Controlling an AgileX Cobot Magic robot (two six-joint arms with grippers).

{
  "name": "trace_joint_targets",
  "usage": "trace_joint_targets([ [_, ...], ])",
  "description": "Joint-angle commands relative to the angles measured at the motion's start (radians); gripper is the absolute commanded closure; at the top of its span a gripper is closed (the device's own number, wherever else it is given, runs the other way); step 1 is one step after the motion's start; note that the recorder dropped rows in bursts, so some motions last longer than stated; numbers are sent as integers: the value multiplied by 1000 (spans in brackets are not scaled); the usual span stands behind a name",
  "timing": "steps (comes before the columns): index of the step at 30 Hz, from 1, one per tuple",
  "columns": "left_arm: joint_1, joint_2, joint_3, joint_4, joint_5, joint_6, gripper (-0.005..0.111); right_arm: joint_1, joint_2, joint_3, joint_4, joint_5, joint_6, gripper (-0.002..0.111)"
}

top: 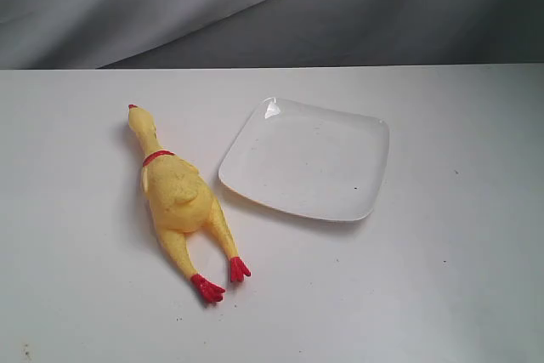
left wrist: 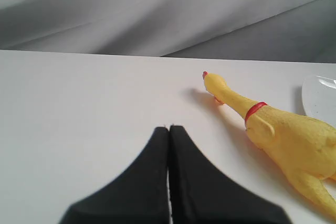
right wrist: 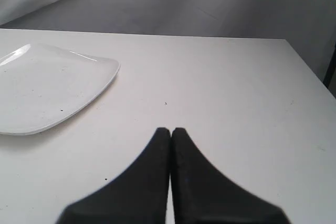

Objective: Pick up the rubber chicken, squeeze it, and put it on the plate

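The yellow rubber chicken (top: 178,197) lies flat on the white table, head toward the back, red feet toward the front. Just right of it sits the white square plate (top: 308,159), with nothing on it. Neither gripper shows in the exterior view. In the left wrist view my left gripper (left wrist: 168,127) is shut, its black fingers pressed together over bare table, with the rubber chicken (left wrist: 283,135) lying apart from it and the plate (left wrist: 320,98) only as a sliver. My right gripper (right wrist: 170,129) is shut too, over bare table, apart from the plate (right wrist: 50,87).
The white table (top: 442,295) ends at a back edge against a grey draped cloth (top: 255,6). In the right wrist view the table's side edge (right wrist: 307,61) runs close by. A few small dark specks dot the surface.
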Motion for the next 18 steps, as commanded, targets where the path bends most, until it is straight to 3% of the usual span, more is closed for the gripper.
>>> trace_joint_targets([
  [1,4,-2,4,-13,-2,-4,107,-7,-3,2,0,-9,-7,108],
  [13,4,-2,4,-13,-2,-4,107,-7,-3,2,-16,-17,-16,108],
  [18,4,-2,4,-13,-2,-4,107,-7,-3,2,-23,-182,-16,108],
])
